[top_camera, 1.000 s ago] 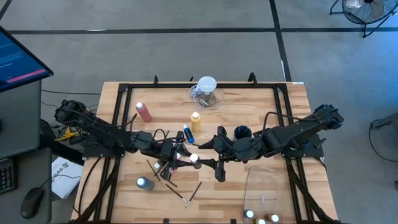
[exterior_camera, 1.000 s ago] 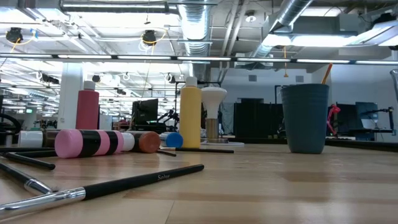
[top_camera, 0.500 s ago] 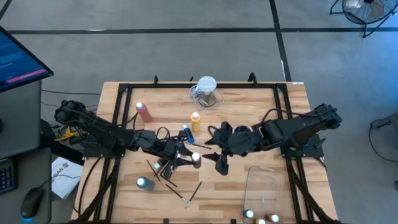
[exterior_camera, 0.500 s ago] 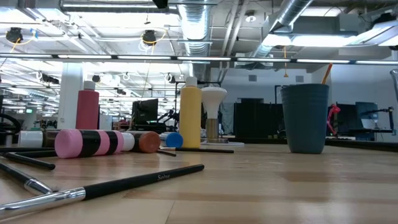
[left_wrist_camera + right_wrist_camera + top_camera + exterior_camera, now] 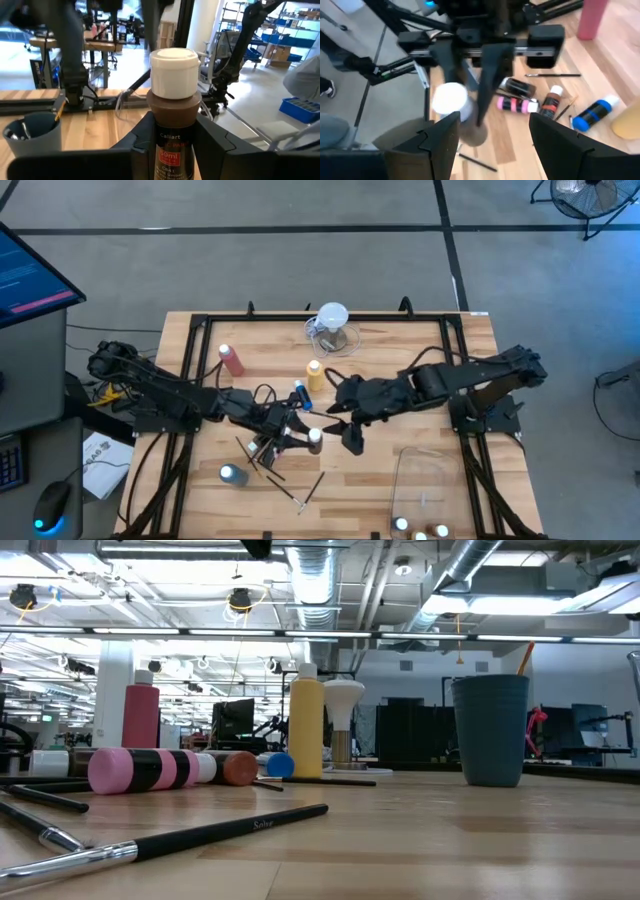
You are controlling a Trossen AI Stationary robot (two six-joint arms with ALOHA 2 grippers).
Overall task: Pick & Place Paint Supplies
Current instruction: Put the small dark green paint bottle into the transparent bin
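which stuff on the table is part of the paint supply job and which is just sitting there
Job things:
- brown paint bottle, held in the left claw
- yellow bottle
- pink-red bottle
- blue bottle
- paintbrushes

Lying about:
- white lamp
- dark cup
- clear bin

A brown paint bottle (image 5: 171,125) with a white cap stands upright, clamped between the left gripper (image 5: 172,145) fingers above the middle of the table (image 5: 420,350). Toward the far edge stand a pink-red squeeze bottle (image 5: 231,360) and a yellow squeeze bottle (image 5: 315,373). A blue bottle (image 5: 300,394) lies beside the yellow one. Thin dark paintbrushes (image 5: 300,488) lie scattered toward the near edge, a white-capped bottle (image 5: 232,474) at their left.
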